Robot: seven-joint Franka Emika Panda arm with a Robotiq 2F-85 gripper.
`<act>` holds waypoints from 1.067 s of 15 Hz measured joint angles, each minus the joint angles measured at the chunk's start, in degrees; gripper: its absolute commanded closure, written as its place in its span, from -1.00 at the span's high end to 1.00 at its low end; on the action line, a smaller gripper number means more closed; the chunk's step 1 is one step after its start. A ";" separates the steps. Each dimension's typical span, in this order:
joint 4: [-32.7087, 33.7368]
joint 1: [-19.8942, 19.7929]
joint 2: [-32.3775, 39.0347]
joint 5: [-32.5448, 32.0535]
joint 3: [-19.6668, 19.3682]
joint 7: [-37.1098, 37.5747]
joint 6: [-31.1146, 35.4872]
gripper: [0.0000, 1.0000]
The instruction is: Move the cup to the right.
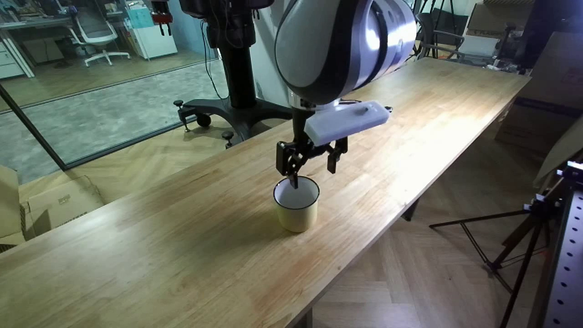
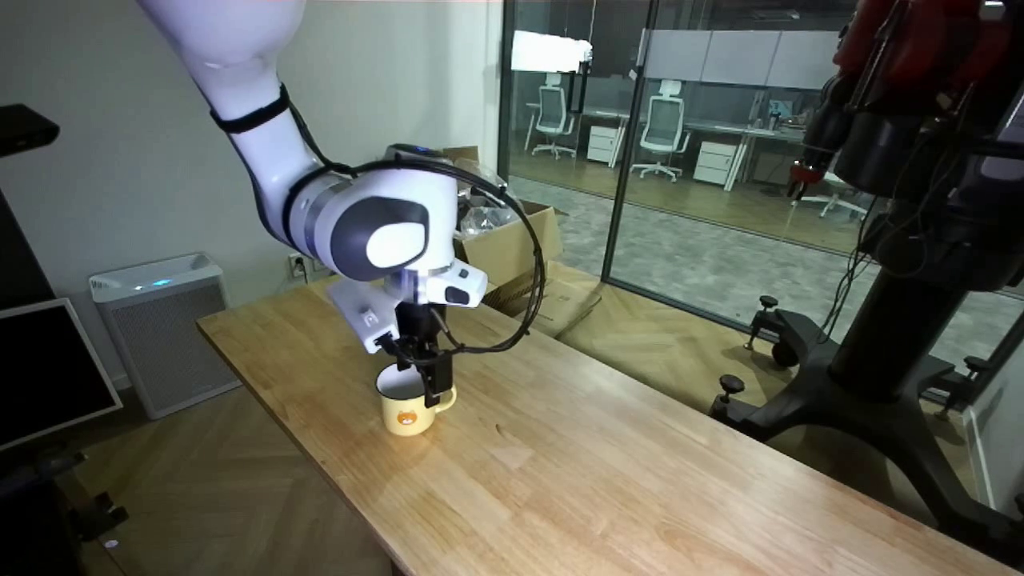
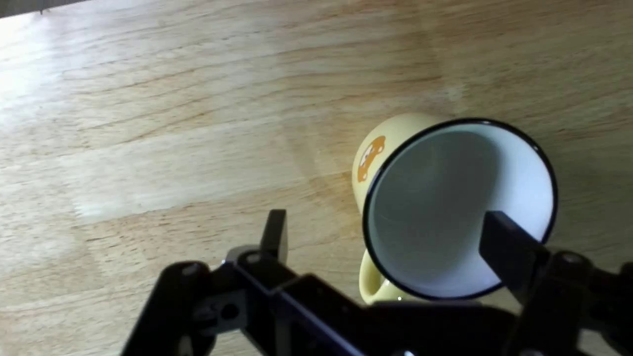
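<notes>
Yellow cup [image 1: 297, 215] stands upright; gripper [image 1: 313, 178] spread wide, one finger [image 3: 512, 249] at the cup's mouth.

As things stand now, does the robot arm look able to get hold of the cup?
Probably yes: the jaws stand open, one over or inside the mouth of the cup, the other outside; nothing visible blocks them, though the handle is close.

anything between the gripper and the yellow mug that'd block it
Nothing visible stands between the open gripper and the yellow mug; in the wrist view, one finger shows over or inside its mouth, the other outside it.
</notes>
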 measured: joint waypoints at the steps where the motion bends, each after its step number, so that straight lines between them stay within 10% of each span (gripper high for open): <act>1: 0.00 -0.20 0.43 0.28 0.12 -0.24 0.09 1.00; 7: 0.51 -1.94 2.94 1.37 0.62 -2.43 -0.02 1.00; 8: 0.77 -2.23 3.43 1.43 0.68 -2.72 -0.12 0.50; 16: 4.02 -2.89 6.73 1.45 0.70 -4.23 -1.38 -0.50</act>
